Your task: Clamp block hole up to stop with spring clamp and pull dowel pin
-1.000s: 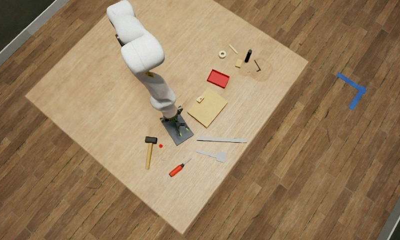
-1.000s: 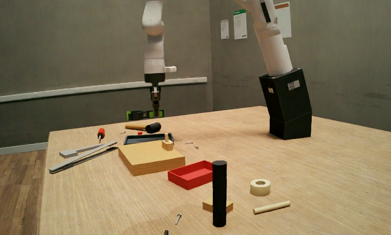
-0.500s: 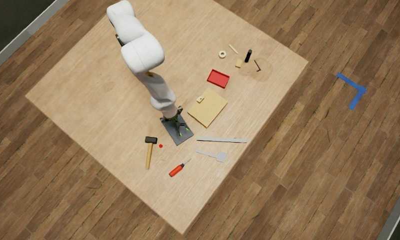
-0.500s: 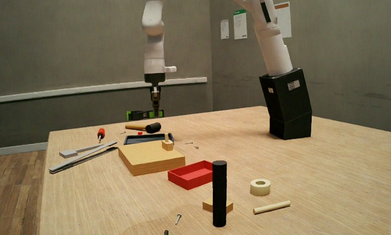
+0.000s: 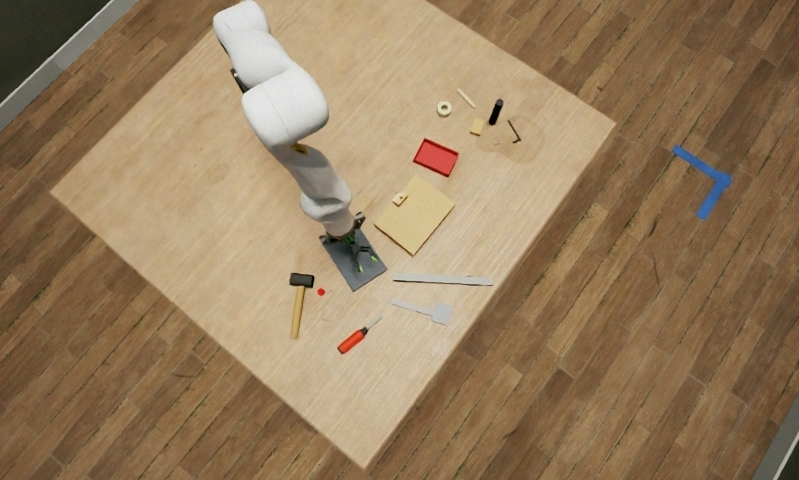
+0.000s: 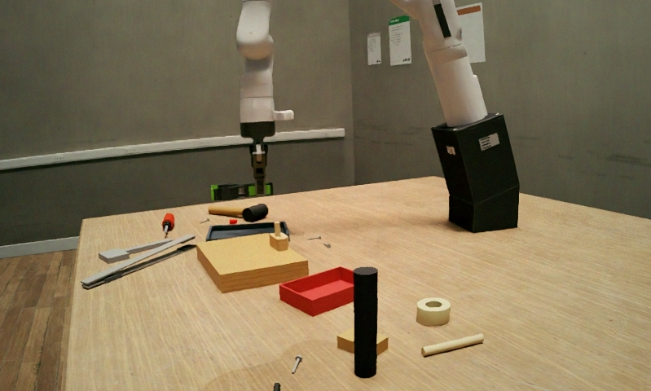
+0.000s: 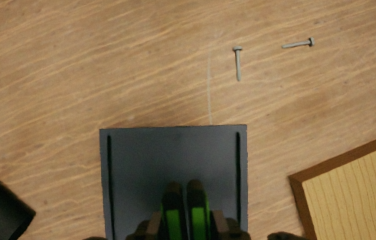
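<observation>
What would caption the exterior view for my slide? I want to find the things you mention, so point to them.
Gripper point(image 5: 348, 237) point(image 6: 259, 186) point(image 7: 187, 220) lifts a spring clamp point(image 5: 361, 252) point(image 6: 229, 191) point(image 7: 173, 222) above the bench, the pin point(image 6: 277, 228) upright in its block point(image 6: 279, 241).

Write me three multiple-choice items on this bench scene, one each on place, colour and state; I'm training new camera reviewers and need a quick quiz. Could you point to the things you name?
1. Where is the black-headed mallet's head?
A. Inside the red tray
B. On the bench board
C. On the table top

2. What colour is the screwdriver's handle?
A. Blue
B. Red
C. Green

3. How is the dowel pin in the small wooden block?
A. Standing up out of it
B. Lying in the red tray
C. Held by the gripper

Answers:
1. C: the mallet point(image 5: 298, 306) point(image 6: 255, 212) lies on the table top point(image 5: 171, 196) point(image 6: 552, 271).
2. B: the screwdriver point(image 5: 352, 340) point(image 6: 168, 221) shows a red handle.
3. A: the dowel pin point(image 6: 277, 228) rises from the small wooden block point(image 6: 279, 241).
</observation>
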